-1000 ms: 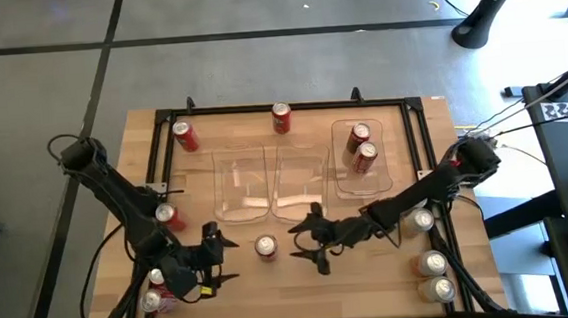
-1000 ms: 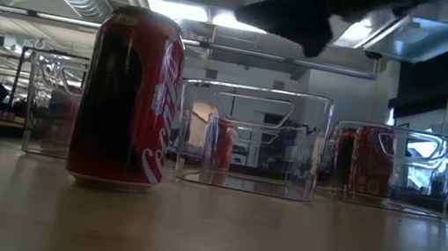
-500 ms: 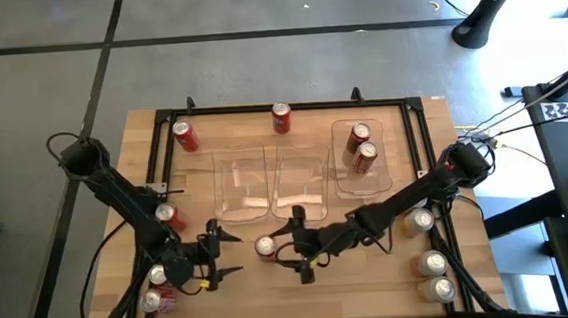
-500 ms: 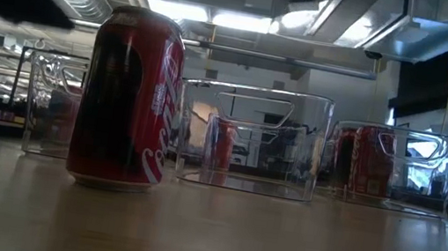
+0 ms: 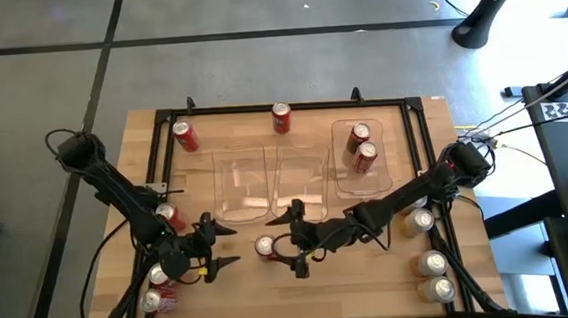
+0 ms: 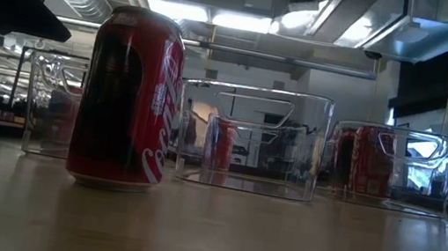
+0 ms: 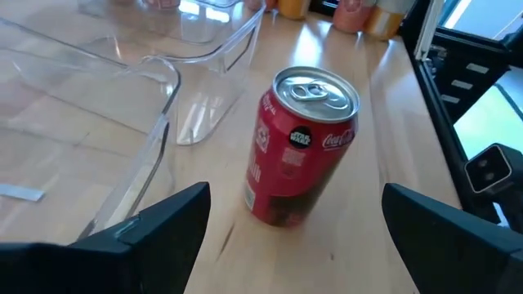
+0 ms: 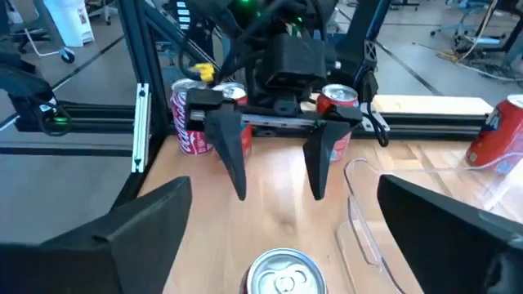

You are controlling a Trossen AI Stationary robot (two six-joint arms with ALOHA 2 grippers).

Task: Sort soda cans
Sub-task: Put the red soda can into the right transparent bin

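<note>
Right hand (image 5: 296, 241) advanced, now spread above upright red can (image 5: 265, 246); left hand (image 5: 220, 245) spread, just beside.

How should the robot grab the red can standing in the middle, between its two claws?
Grip the red can round its straight sides, about halfway up, not by the rounded top. It stands upright on the table, apart from the bins, so a level approach probably works. The right gripper is open right beside it, fingers higher up, so coming from that side looks easiest. The left gripper is open too.
</note>
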